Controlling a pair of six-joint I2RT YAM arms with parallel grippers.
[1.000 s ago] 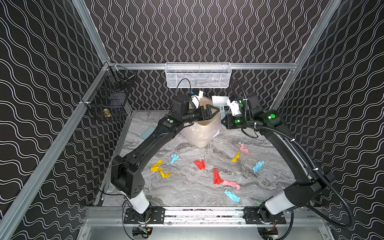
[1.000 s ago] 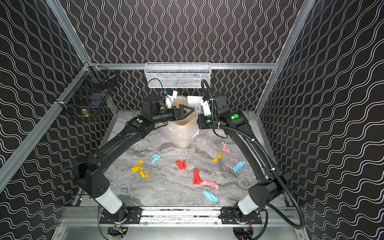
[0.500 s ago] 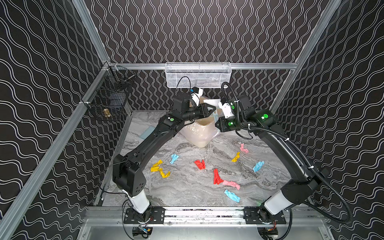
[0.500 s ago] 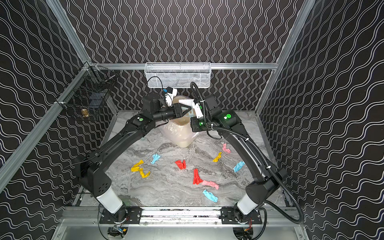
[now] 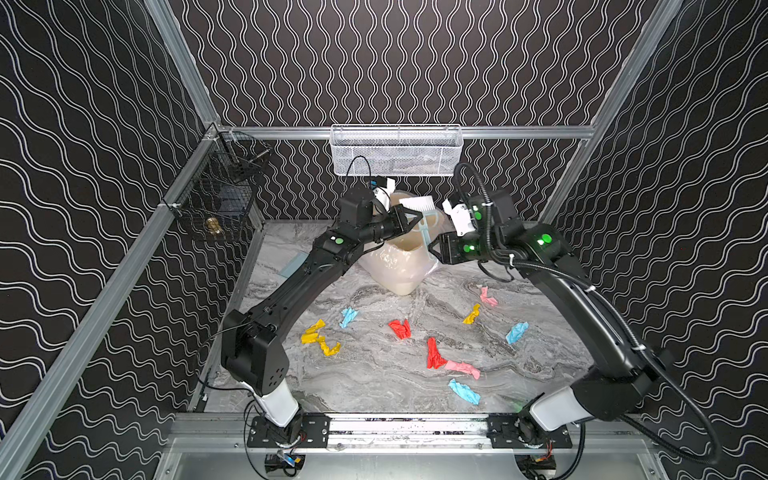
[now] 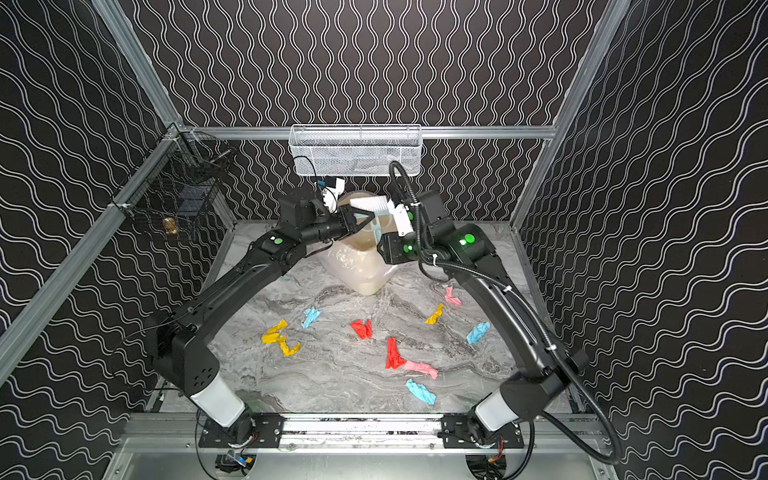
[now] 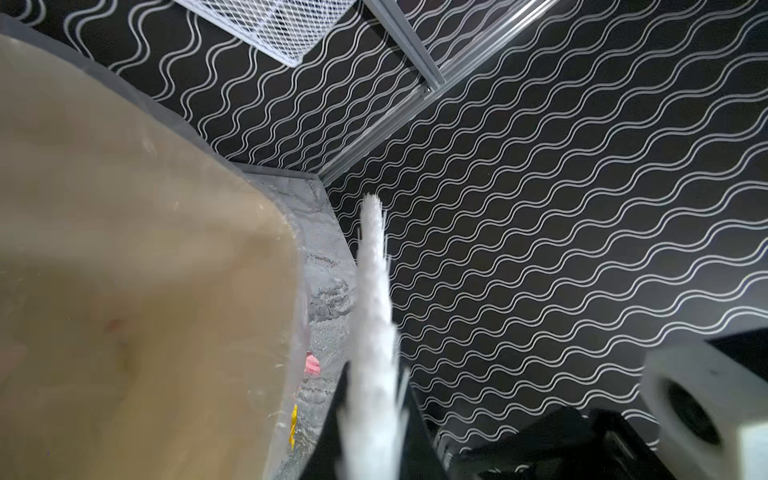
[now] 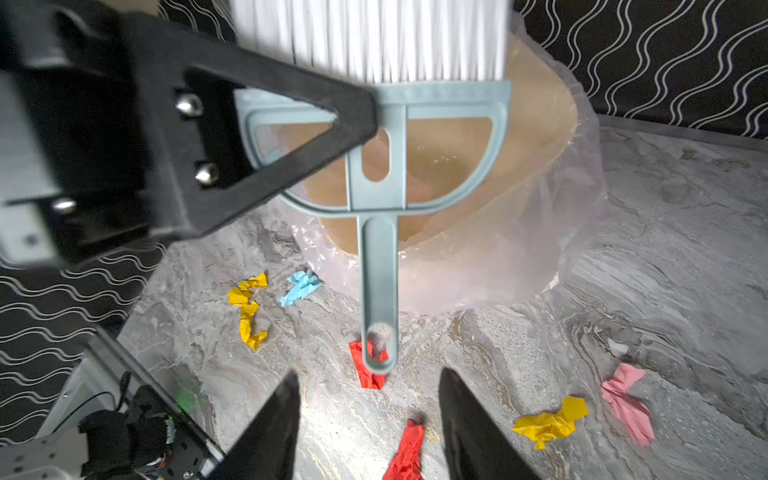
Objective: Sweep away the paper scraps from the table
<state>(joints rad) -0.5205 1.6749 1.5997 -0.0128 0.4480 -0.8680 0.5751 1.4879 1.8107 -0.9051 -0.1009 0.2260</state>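
Firmly, left fingers [image 8: 266,137] clamp the brush [image 8: 378,266] (right fingers [image 8: 469,432] parted, empty).

**Where everything sits**

The bin [image 5: 399,270] stands at the back middle of the table [image 5: 374,386]. The brush [image 5: 417,203] sits in my left pincer [image 5: 417,217] above it, my right pincer [image 8: 370,415] just short of its handle end. The paper scraps [image 5: 400,328] lie scattered in front.

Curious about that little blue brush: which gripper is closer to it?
Left. The left gripper is clamped on the brush near its bristles; the right gripper stands open at the handle's end.
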